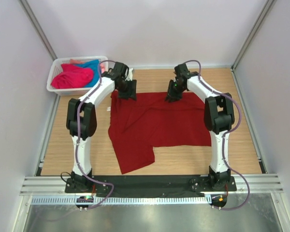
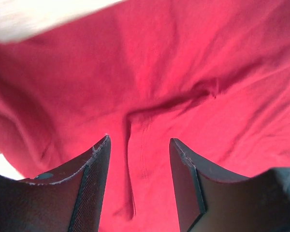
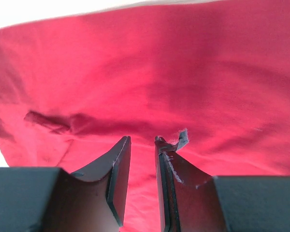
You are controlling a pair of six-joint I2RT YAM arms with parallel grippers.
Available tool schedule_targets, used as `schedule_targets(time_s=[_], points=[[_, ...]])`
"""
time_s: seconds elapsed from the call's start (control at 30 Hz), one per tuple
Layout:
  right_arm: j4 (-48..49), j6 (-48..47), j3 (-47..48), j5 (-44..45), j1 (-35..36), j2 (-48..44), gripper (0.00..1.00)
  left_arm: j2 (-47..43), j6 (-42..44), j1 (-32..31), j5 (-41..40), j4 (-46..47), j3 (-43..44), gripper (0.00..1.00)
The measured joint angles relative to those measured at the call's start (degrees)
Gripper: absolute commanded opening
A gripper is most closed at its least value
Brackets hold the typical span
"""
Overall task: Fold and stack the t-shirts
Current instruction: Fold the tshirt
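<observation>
A dark red t-shirt [image 1: 157, 123] lies spread on the wooden table, with a flap reaching toward the near edge at the lower left. My left gripper [image 1: 131, 93] is over its far left edge and my right gripper [image 1: 173, 95] is over its far edge near the middle. In the left wrist view the left gripper [image 2: 139, 140] is part open just above a crease in the red cloth [image 2: 150, 72]. In the right wrist view the right gripper [image 3: 142, 139] has its jaws a narrow gap apart over the red cloth [image 3: 183, 82], with nothing pinched. Pink [image 1: 73, 77] and turquoise [image 1: 93, 65] shirts lie in the basket.
A white lattice basket [image 1: 54, 74] stands at the far left corner of the wooden table [image 1: 193, 157]. White walls close in the left, right and far sides. A small white spot [image 1: 108, 108] shows at the red shirt's left edge.
</observation>
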Motion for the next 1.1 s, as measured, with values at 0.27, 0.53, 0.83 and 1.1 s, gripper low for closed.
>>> schedule_targets(time_s=[0.27,0.53,0.83,1.1], points=[[-1.70,-2.93,0.31,0.35,-1.09,0.46,0.34,5.11,4.11,-3.72,-0.15,2.10,0.66,0.53],[-2.38,-3.23,0.31,1.09,-3.65,0.24,0.34,7.85,5.44,-4.96,-3.39,2.10,0.76,0.53],[-2.73,-3.37,-0.61,1.75,-3.76,-2.16,0.34,7.85,7.48,-4.42,-5.14,2.32,0.42,0.51],[-3.04,-3.45,-0.61,2.99,-3.76,-3.65,0.34,7.69,7.37,-4.42,-3.26,2.58,-1.36,0.37]])
